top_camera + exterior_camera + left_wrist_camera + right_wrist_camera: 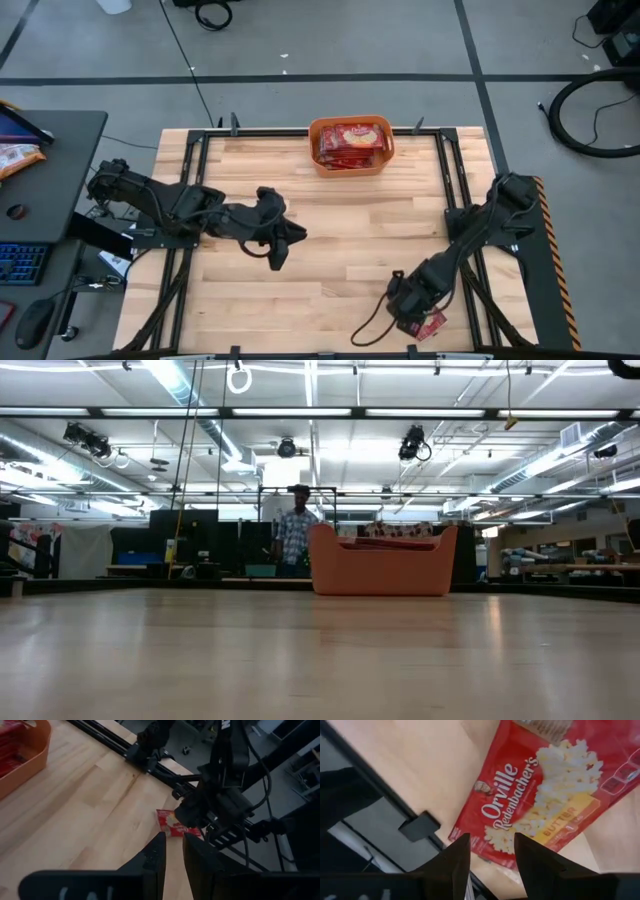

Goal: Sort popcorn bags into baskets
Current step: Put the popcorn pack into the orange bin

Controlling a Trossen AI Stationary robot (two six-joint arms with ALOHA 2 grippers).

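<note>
An orange basket (352, 160) stands at the middle of the table's far edge, with several red popcorn bags (352, 138) lying in it; the low view shows it too (383, 565). One more popcorn bag (545, 795) lies flat at the table's near right corner (433, 325). My right gripper (491, 837) is open and points steeply down over that bag's edge, and I see no touch. It also shows in the high view (408, 303). My left gripper (173, 840) hovers over the table's left middle (278, 262), its fingers a narrow gap apart with nothing between them.
Black rails (452, 180) frame the wooden table. A dark cable (372, 325) loops beside my right gripper. A side desk (50, 180) at the left holds a keyboard and an orange-and-white packet (15, 155). A person (293, 535) stands beyond the far edge.
</note>
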